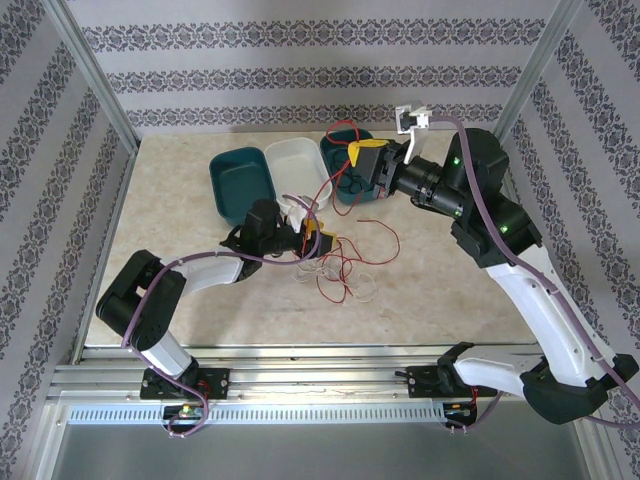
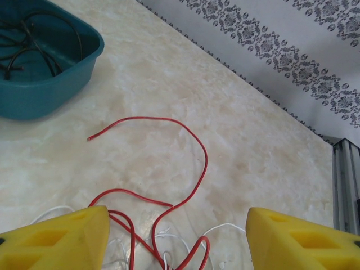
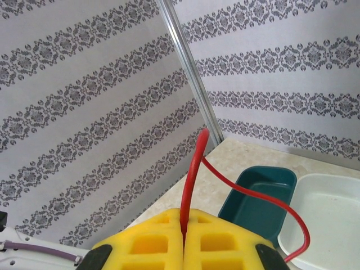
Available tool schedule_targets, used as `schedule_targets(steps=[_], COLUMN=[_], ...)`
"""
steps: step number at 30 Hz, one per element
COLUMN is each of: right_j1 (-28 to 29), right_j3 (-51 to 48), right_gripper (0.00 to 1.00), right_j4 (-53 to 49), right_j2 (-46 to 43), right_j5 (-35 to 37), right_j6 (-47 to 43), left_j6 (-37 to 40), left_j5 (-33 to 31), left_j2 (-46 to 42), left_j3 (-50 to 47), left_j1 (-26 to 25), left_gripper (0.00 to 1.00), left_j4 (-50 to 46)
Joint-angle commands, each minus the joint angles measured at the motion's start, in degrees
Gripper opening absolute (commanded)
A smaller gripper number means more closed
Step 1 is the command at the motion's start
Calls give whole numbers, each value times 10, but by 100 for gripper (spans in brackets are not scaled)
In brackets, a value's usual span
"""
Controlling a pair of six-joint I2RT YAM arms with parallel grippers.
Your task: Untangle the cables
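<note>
The right end effector is closed on a red cable, which rises from between the yellow pads, arches over and drops towards the white bin beside the left teal bin. This end effector is raised above the right teal bin, which holds black cables. The left end effector is partly open and grips nothing, low over the tangle on the surface. A loose red strand curls between its pads, crossing white cables just ahead.
</note>
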Motion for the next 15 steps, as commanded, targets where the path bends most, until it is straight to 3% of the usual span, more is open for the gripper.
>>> schedule_targets(steps=[1,3,6,15], right_j1=[1,0,-3,-15], right_j3=[16,19,28,62], right_gripper=[0,0,0,0], right_j4=[22,23,23,30], right_j2=[7,14,30,94], right_j5=[1,6,1,-27], right_j6=[-16,-18,-19,-14], left_j6=[-17,-17,-18,-23], left_j5=[-21,-40,-69,-163], left_j2=[-25,-41,-67,-163], left_j3=[-18,-27,-43,-79], left_j1=[0,1,0,1], left_gripper=[65,66,78,99], left_j4=[18,3,-12,-92])
